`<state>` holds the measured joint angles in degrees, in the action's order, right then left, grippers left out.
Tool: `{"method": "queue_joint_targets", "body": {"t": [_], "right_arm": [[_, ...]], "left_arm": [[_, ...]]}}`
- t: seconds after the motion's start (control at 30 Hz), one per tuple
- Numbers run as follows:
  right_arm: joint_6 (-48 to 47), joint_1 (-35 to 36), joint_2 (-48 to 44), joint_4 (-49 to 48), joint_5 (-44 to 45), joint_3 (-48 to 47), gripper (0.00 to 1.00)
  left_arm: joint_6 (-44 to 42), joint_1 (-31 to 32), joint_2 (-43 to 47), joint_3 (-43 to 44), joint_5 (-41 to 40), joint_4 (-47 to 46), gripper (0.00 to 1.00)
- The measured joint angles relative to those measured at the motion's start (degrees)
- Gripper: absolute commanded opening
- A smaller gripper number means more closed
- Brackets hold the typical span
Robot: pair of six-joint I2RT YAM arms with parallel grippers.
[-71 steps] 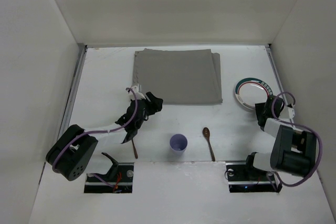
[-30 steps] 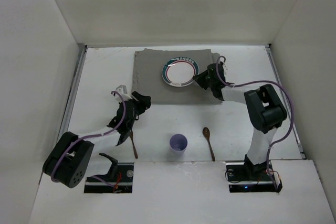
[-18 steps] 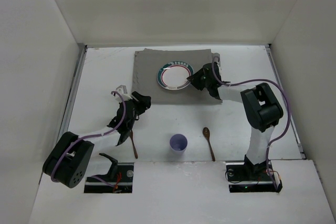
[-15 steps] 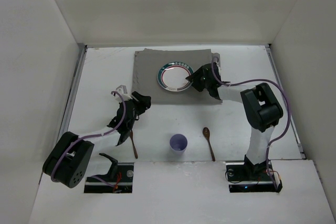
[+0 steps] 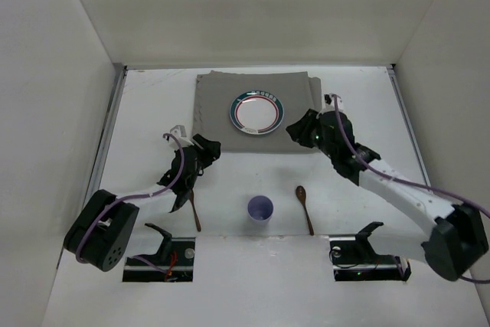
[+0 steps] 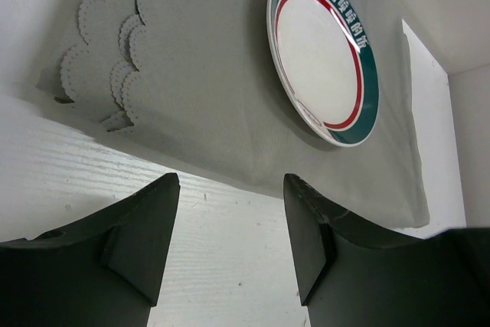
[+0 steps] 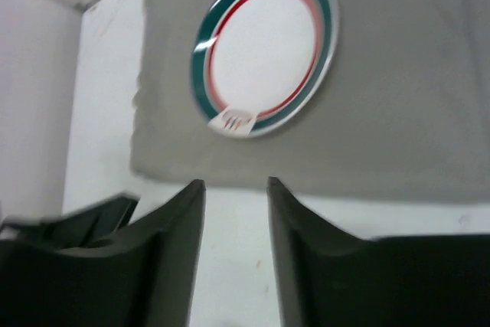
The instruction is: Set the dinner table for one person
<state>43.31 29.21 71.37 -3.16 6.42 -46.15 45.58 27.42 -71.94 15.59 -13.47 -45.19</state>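
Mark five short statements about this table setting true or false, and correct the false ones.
1. The plate lies on the placemat. True.
2. The right gripper grips the plate. False: it is open, empty and apart from the plate.
3. The cup stands on the placemat. False: it stands on the bare table, nearer the arm bases.
4. The spoon lies to the right of the cup. True.
5. The left gripper is open. True.
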Motion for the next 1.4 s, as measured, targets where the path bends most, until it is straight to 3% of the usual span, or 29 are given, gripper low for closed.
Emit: {"method": "queue_joint_targets", "body": {"t": [0.03, 0.1, 0.23, 0.3, 0.43, 0.53, 0.67, 0.8, 0.9, 1.13, 1.27, 1.4], "right_arm": [[-1.9, 1.9, -2.8, 2.2, 0.2, 0.2, 0.24], [-5.9, 7.3, -8.0, 8.2, 0.7, 0.0, 0.23], [-11.4, 18.6, -11.8, 20.9, 1.4, -2.0, 0.5], [-13.8, 24.7, -10.5, 26.2, 2.2, -3.7, 0.59], [-17.8, 34.2, -4.2, 32.8, 3.4, -6.8, 0.63], [-20.2, 36.4, 0.9, 35.0, 3.8, -7.6, 0.62], [-21.9, 36.4, 3.0, 37.2, 4.4, -7.6, 0.54], [-23.1, 36.4, 3.5, 37.3, 5.0, -8.0, 0.23], [-23.2, 36.0, 5.3, 37.0, 4.9, -8.6, 0.09], [-23.1, 30.0, 3.2, 36.7, 3.7, -11.8, 0.05], [-23.2, 18.1, 1.1, 33.3, 3.7, -18.3, 0.05], [-23.1, 4.5, 7.4, 26.6, 4.3, -28.9, 0.05]], "left_arm": [[0.0, 0.0, -0.1, 0.0, 0.0, 0.0, 0.54], [0.1, 0.2, -0.3, 0.0, 0.0, 0.0, 0.54], [0.4, 0.2, -1.4, 0.0, 0.4, 0.0, 0.54], [0.5, 0.2, -1.5, 0.0, 0.5, 0.0, 0.54], [0.7, 0.2, -1.7, 0.0, 1.0, -0.1, 0.54], [0.8, 0.2, -1.6, 0.0, 1.0, -0.1, 0.54], [0.9, 0.2, -1.7, 0.0, 1.1, -0.1, 0.54], [0.9, 0.2, -1.7, 0.0, 1.2, -0.1, 0.54], [1.0, 0.2, -1.7, 0.0, 1.3, -0.1, 0.54], [1.1, 0.1, -1.7, 0.0, 1.3, -0.1, 0.54], [1.1, 0.3, -1.7, 0.0, 1.2, -0.1, 0.54], [1.3, 0.3, -1.7, 0.0, 1.3, -0.1, 0.54]]}}
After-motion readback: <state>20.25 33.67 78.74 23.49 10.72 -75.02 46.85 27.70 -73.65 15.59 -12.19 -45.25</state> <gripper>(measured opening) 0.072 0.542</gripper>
